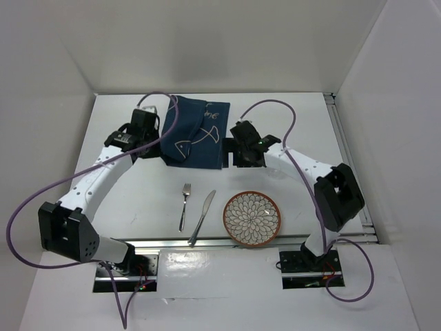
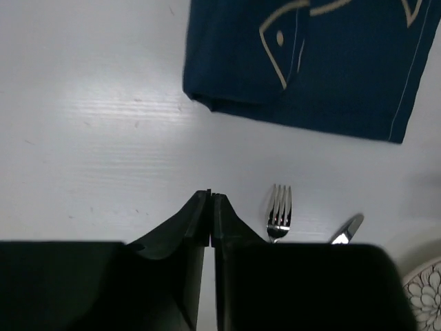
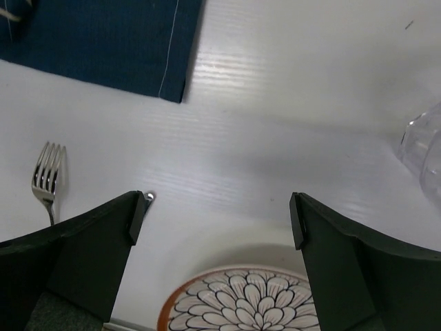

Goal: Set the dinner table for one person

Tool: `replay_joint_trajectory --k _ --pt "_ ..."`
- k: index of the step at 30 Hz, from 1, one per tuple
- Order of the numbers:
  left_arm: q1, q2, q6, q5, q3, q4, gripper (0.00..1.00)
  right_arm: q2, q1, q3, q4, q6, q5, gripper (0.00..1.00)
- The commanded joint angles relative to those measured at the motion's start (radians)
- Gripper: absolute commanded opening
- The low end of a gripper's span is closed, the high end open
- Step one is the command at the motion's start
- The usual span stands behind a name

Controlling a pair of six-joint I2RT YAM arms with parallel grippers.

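The white dinner table [image 1: 303,117] carries a navy placemat [image 1: 196,134] with a white fish outline at the back middle, its left part folded over. It also shows in the left wrist view [image 2: 331,69] and the right wrist view [image 3: 103,41]. A fork [image 1: 185,205], a knife [image 1: 202,217] and a flower-patterned plate [image 1: 251,218] with a brown rim lie near the front. My left gripper [image 1: 149,138] is shut and empty above the placemat's left edge [image 2: 210,195]. My right gripper [image 1: 242,153] is open and empty just right of the placemat [image 3: 217,207].
A clear glass [image 3: 424,148] shows at the right edge of the right wrist view. White walls enclose the table at the left, back and right. A metal rail [image 1: 227,241] runs along the front edge, close to the plate and the knife.
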Motion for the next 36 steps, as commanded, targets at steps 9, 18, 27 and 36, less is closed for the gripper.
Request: replay_joint_trajectory --k 9,18,27,36 --pt "-0.013 0.096 -0.352 0.243 -0.172 0.222 0.55 -0.221 0.012 -0.127 0.074 0.004 -0.011 0.99" --pt "-0.013 0.233 -0.464 0.220 -0.199 0.351 0.76 -0.295 0.012 -0.158 0.034 -0.005 0.001 0.99" --pt "-0.013 0.389 -0.483 0.190 -0.108 0.365 0.91 -0.313 0.012 -0.187 0.015 -0.014 0.012 0.99" --pt "-0.013 0.412 -0.474 0.154 -0.048 0.368 0.79 -0.313 0.012 -0.205 0.015 -0.014 0.012 0.99"
